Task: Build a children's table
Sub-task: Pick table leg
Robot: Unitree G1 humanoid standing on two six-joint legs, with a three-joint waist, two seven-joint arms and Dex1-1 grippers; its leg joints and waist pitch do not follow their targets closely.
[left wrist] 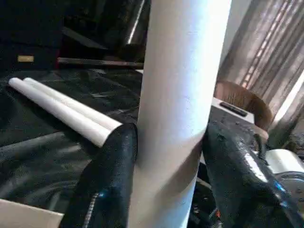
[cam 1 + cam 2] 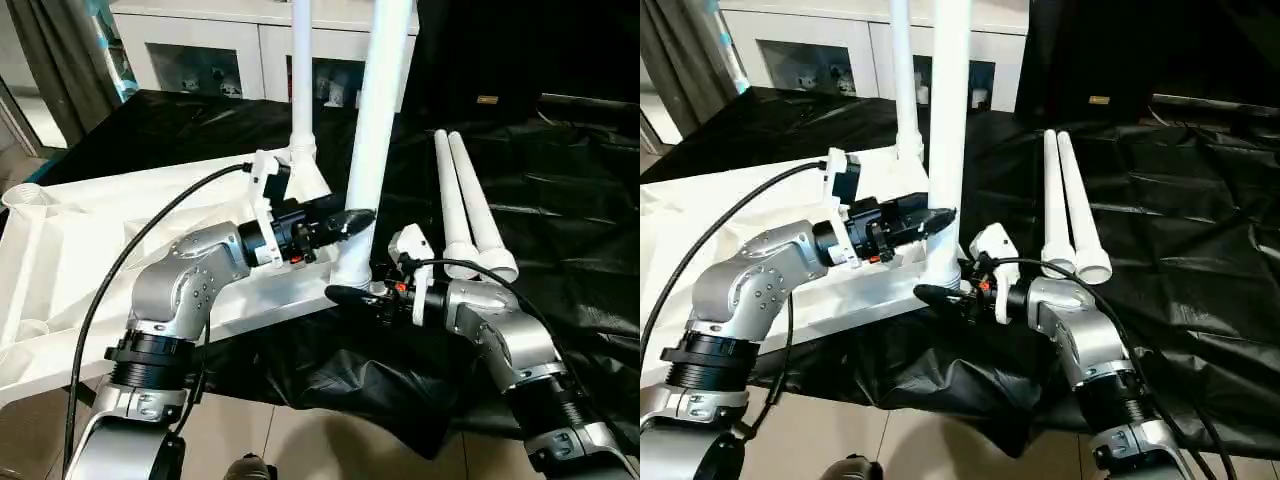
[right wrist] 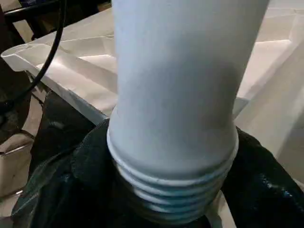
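Note:
The children's table top lies upside down on the black-draped work table. One white leg stands upright in its far corner. A second leg stands upright in the near corner. My left gripper is shut on this near leg a little above its base, and its fingers press both sides of the tube. My right gripper is shut on the same leg lower down, and its fingers sit around the threaded end at the socket. Two more legs lie side by side on the cloth.
The black cloth hangs over the work table's near edge below my grippers. A white glass-door cabinet stands behind the table. My left arm's cable arcs over the table top.

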